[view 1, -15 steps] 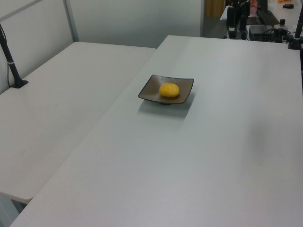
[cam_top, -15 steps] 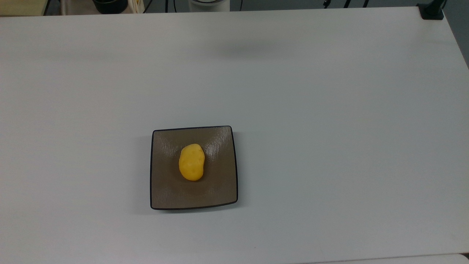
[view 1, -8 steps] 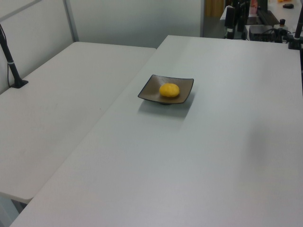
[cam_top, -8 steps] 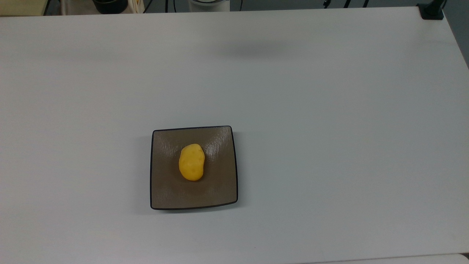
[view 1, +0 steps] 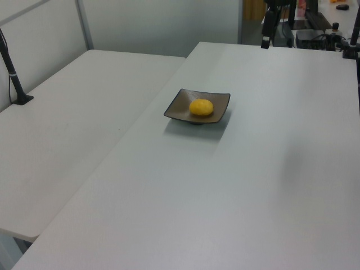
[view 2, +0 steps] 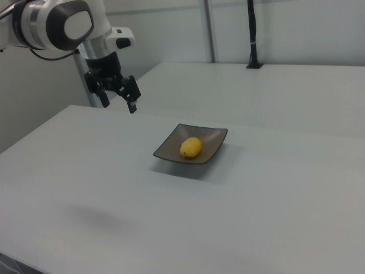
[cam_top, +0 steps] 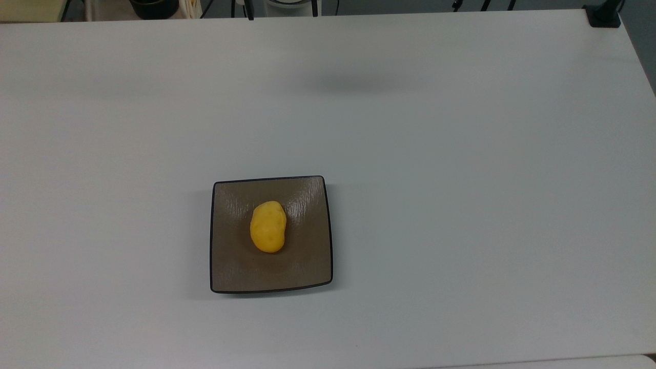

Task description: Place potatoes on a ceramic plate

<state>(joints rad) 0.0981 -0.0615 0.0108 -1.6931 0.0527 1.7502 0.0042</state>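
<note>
The yellow potato lies in the middle of the square brown ceramic plate, which sits on the white table. The left view has the potato on the plate, and so does the right view, potato on plate. My gripper hangs open and empty in the air, well above the table. It is far from the plate, toward the right view's upper left. Nothing touches the potato.
A second white table adjoins on the left view's left, with a black clamped post at its edge. A black clamp sits at the top view's upper right corner. Cables and equipment stand beyond the far table edge.
The potato and plate have not moved. The gripper has shifted at the far table edge: leftward in the left view, with dark finger tips now at the top view's upper edge.
</note>
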